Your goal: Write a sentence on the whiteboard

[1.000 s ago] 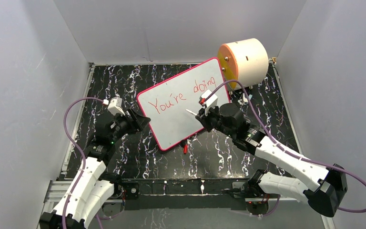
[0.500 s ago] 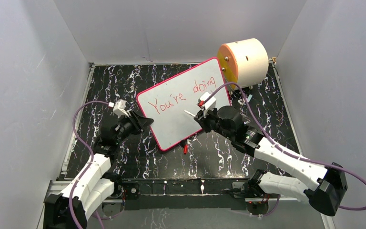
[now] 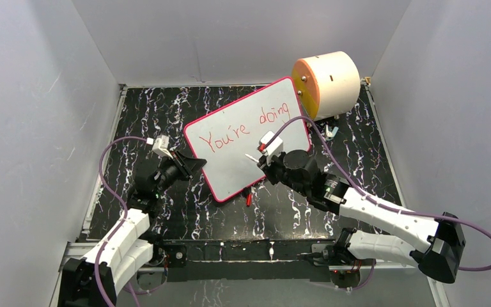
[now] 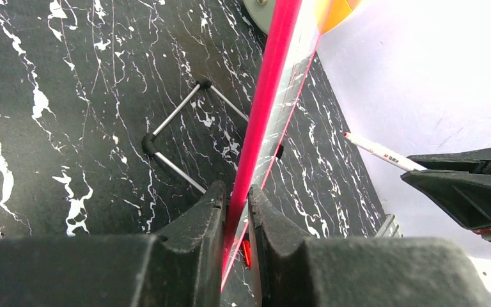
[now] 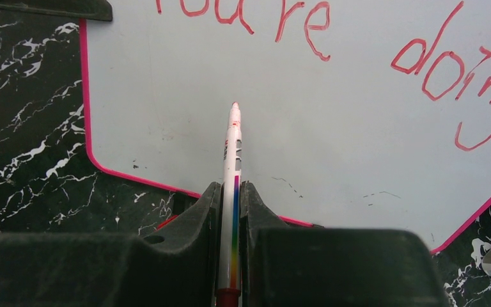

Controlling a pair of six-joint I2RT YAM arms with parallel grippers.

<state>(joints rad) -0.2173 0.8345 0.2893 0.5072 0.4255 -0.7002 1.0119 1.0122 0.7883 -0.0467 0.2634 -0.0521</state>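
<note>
Black marbled tabletop (image 3: 166,102), grey walls around. Mid-table, tilted up: whiteboard (image 3: 227,169), sentence (image 3: 227,139) only at "You're doing". Pinched on its pink frame by left gripper (image 4: 234,188), likely for steadiness under writing pressure. Clamped in right gripper (image 5: 230,187): marker (image 5: 233,147), tip aimed at blank lower area.

In my right wrist view the sentence (image 5: 308,27) runs off the top and right edges, so neither word shows whole. The marker's (image 5: 233,153) rear end is buried between my right tool's (image 5: 230,192) fingers (image 5: 195,224). From above, that tool covers part of the board's (image 3: 230,163) near right edge; a red thing (image 3: 249,199) at that edge is too small to name.
</note>
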